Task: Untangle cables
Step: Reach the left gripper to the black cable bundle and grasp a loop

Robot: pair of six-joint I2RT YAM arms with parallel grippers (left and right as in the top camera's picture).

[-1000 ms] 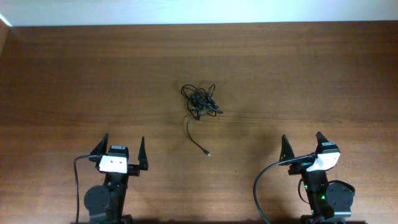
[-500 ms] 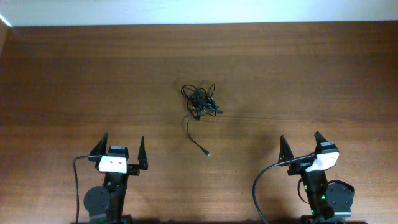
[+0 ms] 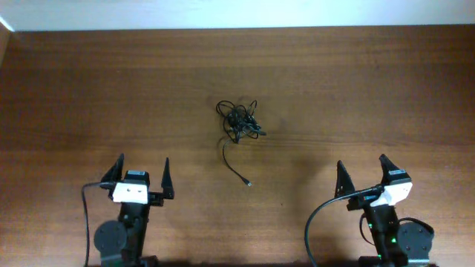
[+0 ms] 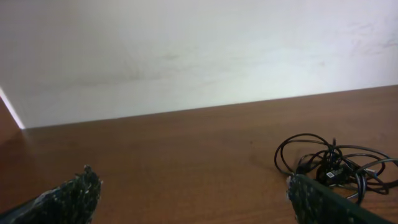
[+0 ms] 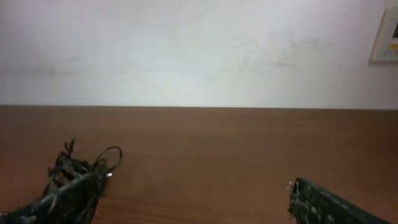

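Observation:
The cables (image 3: 239,122) lie as a small knotted bundle of thin black cord on the wooden table, in its middle. One loose strand with a small plug end (image 3: 249,182) trails toward the front. My left gripper (image 3: 142,165) stands open near the front left, well short of the bundle. My right gripper (image 3: 361,165) is open near the front right, also apart from it. In the left wrist view the cables (image 4: 336,163) show at the right, behind one fingertip (image 4: 305,190). The right wrist view has the cables (image 5: 81,165) at its left, partly hidden by a fingertip.
The brown wooden table (image 3: 371,89) ends at a white wall (image 3: 237,13) at the back. Thicker black cables (image 3: 310,222) run from both arm bases at the front edge. A pale plate (image 5: 387,34) hangs on the wall at the right.
Both arms have risen slightly. The cables have not moved. Both grippers stay open.

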